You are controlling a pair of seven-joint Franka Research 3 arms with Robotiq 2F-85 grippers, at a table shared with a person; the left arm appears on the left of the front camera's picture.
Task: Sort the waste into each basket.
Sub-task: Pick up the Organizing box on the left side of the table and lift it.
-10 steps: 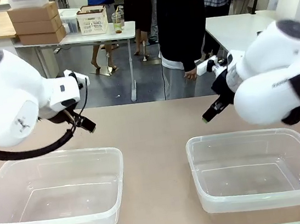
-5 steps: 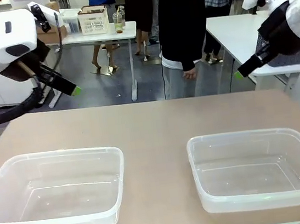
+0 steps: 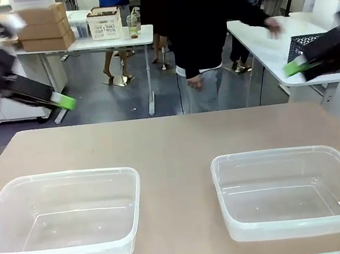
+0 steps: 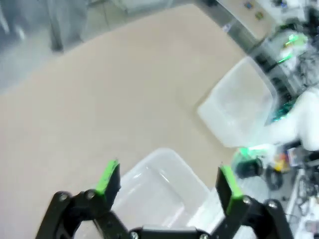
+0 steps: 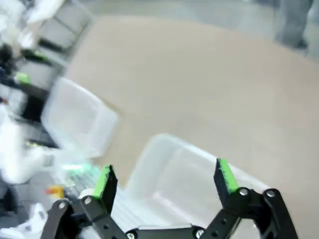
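Two clear baskets sit side by side on the tan surface (image 3: 171,136), apart from each other: the left basket (image 3: 69,174) toward the robot's left, the right basket (image 3: 286,150) toward its right, both upright. The left tool (image 3: 60,102) hangs blurred at the upper left of the front view, raised well above the surface and beyond the far rim of the left basket, touching nothing. In its own wrist view its green-padded fingers (image 4: 108,175) stand spread wide with nothing between them, and a corner of one basket lies below in the gap, the other basket farther off toward the upper right. The right tool (image 3: 297,66) is likewise lifted at the upper right, well apart from the right basket; its wrist view shows the fingers (image 5: 225,175) parted and gripping nothing, a basket beneath them. A person in a dark top (image 3: 197,23) stands at the far side.
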